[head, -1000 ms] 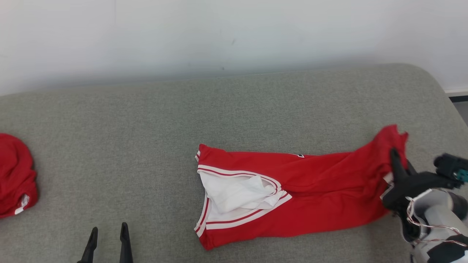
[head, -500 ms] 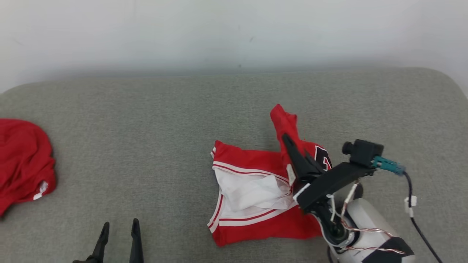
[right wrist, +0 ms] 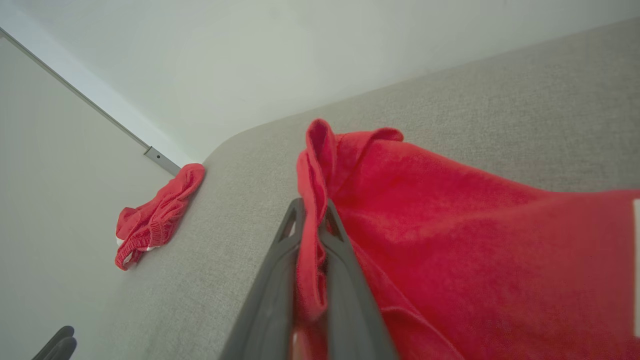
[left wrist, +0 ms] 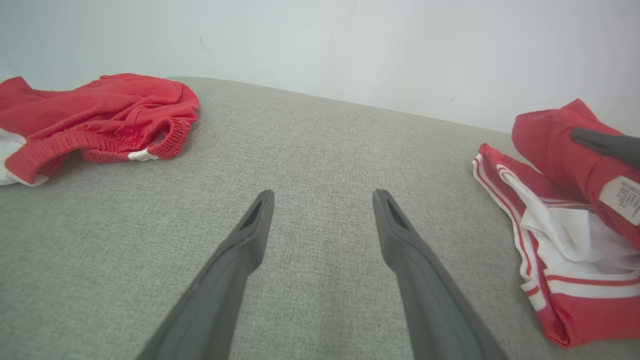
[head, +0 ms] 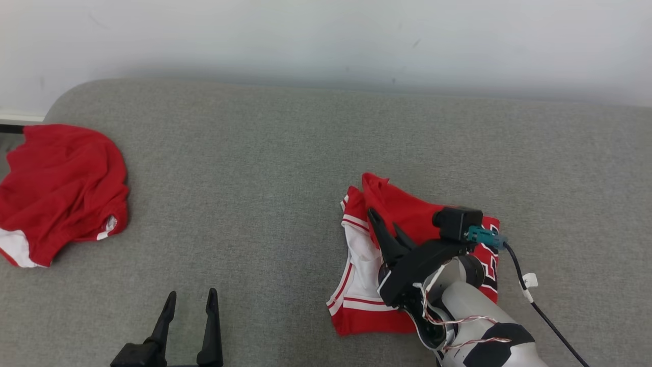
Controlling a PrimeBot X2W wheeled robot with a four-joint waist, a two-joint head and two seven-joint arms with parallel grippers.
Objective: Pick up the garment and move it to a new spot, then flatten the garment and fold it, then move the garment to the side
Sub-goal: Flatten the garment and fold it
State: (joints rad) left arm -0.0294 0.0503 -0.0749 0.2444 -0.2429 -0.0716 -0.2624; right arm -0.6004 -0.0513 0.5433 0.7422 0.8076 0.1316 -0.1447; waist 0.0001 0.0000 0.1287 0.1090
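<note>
A red garment point(head: 407, 209) with white and red striped trim lies on the grey padded surface point(head: 265, 168), right of the middle in the head view. Its white lining faces up along its left side, and part of a black and white number shows at its right edge, beside the right arm.

The right gripper point(head: 383, 219) is closed on a bunched fold of the garment's red cloth. In the right wrist view the two dark fingers point(right wrist: 280, 280) press together with the fold point(right wrist: 312, 165) pinched between them, and the cloth stands up past the fingertips. The rest of the garment point(right wrist: 450, 225) hangs away from the gripper point(right wrist: 312, 205) to that view's right. From the left wrist view the held red layer point(left wrist: 555, 135) sits raised over the striped, white-lined part below it, and a white label point(left wrist: 620, 197) shows on it near one dark finger point(left wrist: 605, 142).

The left gripper point(head: 191, 293) is open, its fingers spread with nothing between them. It hangs low over bare grey surface at the lower left of the head view, well apart from the garment. The left wrist view shows the same wide gap in the gripper point(left wrist: 324, 194).

A second red piece of clothing point(head: 61, 178) lies crumpled at the far left edge of the surface, near the white wall point(head: 326, 35). A black cable point(head: 540, 311) runs from the small camera point(head: 456, 221) on the right arm.
</note>
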